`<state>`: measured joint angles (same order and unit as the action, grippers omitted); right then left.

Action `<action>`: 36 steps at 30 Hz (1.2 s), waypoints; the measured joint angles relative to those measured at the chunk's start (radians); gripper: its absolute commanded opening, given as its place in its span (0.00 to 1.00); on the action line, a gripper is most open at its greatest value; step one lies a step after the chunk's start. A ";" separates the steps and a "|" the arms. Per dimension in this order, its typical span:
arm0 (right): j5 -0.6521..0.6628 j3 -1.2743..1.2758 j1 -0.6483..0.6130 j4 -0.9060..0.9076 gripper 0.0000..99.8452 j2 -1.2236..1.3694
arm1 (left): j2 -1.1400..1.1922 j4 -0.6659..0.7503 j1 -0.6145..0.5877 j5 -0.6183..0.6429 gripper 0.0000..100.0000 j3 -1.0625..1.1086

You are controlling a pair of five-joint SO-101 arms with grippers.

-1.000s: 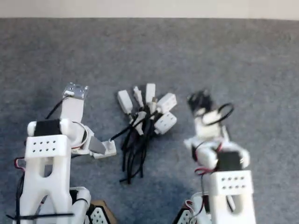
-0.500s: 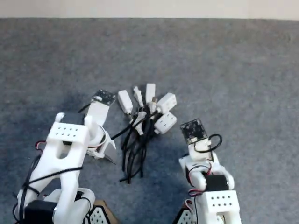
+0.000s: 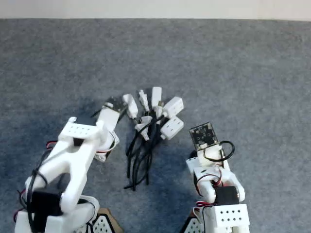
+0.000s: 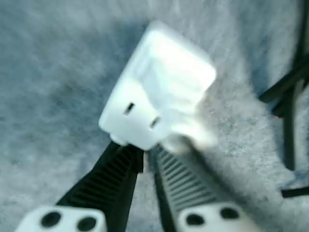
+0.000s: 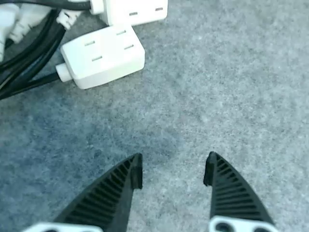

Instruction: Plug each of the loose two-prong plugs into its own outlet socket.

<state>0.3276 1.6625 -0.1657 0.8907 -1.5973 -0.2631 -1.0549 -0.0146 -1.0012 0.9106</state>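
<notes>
Several white outlet sockets and two-prong plugs on black cables (image 3: 138, 160) lie bunched at the middle of the grey carpet. My left gripper (image 4: 146, 153) is shut with nothing held, its tips right at the edge of one white socket (image 4: 159, 87), the leftmost of the bunch (image 3: 129, 105). My right gripper (image 5: 174, 169) is open and low over bare carpet. It stands short of the nearest socket (image 5: 104, 55), which is the near-right one (image 3: 171, 127), and another socket (image 5: 133, 9) lies beyond it. A small white plug (image 3: 143, 100) lies between two sockets.
Grey carpet (image 3: 243, 68) stretches bare around the bunch up to the pale wall at the far edge. The left arm's body (image 3: 77, 145) leans in from the left of the cables; the right arm (image 3: 214, 174) stands near the front edge.
The left arm has swung right and forward, bringing its gripper up to the leftmost socket. The right arm has lowered its gripper toward the carpet.
</notes>
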 measured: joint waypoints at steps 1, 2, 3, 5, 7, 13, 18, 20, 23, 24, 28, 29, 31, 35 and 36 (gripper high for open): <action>0.000 0.000 0.000 0.000 0.20 0.000 | 0.000 0.003 -0.011 0.005 0.00 -0.011; 0.000 0.000 0.000 0.000 0.20 0.000 | 0.002 0.005 -0.023 0.020 0.00 -0.028; 0.000 0.000 0.000 0.000 0.20 0.000 | 0.006 0.005 -0.038 0.040 0.00 -0.044; 0.000 0.000 0.000 0.000 0.20 0.000 | 0.006 0.005 -0.086 0.074 0.00 -0.095; 0.000 0.000 0.000 0.003 0.20 0.000 | 0.006 0.005 -0.135 0.112 0.01 -0.155; 0.000 0.000 0.000 0.003 0.20 0.000 | 0.006 -0.061 -0.207 0.106 0.16 -0.226; 0.000 0.000 0.000 0.003 0.20 0.000 | 0.006 -0.164 -0.206 0.080 0.31 -0.270; 0.000 0.000 0.000 0.003 0.20 0.000 | 0.006 -0.175 -0.207 0.077 0.32 -0.313; 0.000 0.000 0.000 0.003 0.20 0.000 | 0.006 -0.175 -0.187 0.054 0.32 -0.368; 0.000 0.000 0.000 0.003 0.20 0.000 | 0.006 -0.175 -0.172 0.018 0.32 -0.376; 0.000 0.000 0.000 0.003 0.20 0.000 | 0.006 -0.175 -0.109 -0.195 0.36 -0.377; 0.000 0.000 0.000 0.003 0.20 0.000 | 0.006 -0.175 -0.098 -0.239 0.36 -0.377; 0.000 0.000 0.000 0.003 0.20 0.000 | 0.006 -0.175 -0.083 -0.328 0.36 -0.368; 0.000 0.002 0.000 0.003 0.20 0.000 | 0.006 -0.175 -0.086 -0.514 0.35 -0.328; 0.000 0.002 0.000 0.003 0.20 0.000 | 0.006 -0.175 -0.086 -0.557 0.35 -0.313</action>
<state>0.3276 1.6640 -0.1657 0.8938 -1.5973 -0.2570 -1.2298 -0.1005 -1.5581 0.5976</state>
